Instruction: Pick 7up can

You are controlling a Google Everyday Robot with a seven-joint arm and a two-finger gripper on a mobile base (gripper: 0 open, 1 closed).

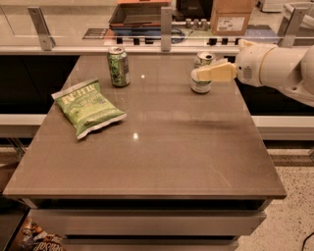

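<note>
The 7up can (200, 87), white and silver with green markings and a silver top, stands upright near the far right of the brown table (186, 152). My gripper (198, 70) comes in from the right at about can-top height and overlaps the front of the can, hiding its middle band. The white arm (274, 66) extends off the right edge of the view. The can rests on the table.
A darker green can (118, 66) stands at the far left of the table. A green chip bag (88, 107) lies on the left side. Behind the table runs a counter with metal posts (166, 27), a dark tray (140, 14) and a cardboard box (230, 17).
</note>
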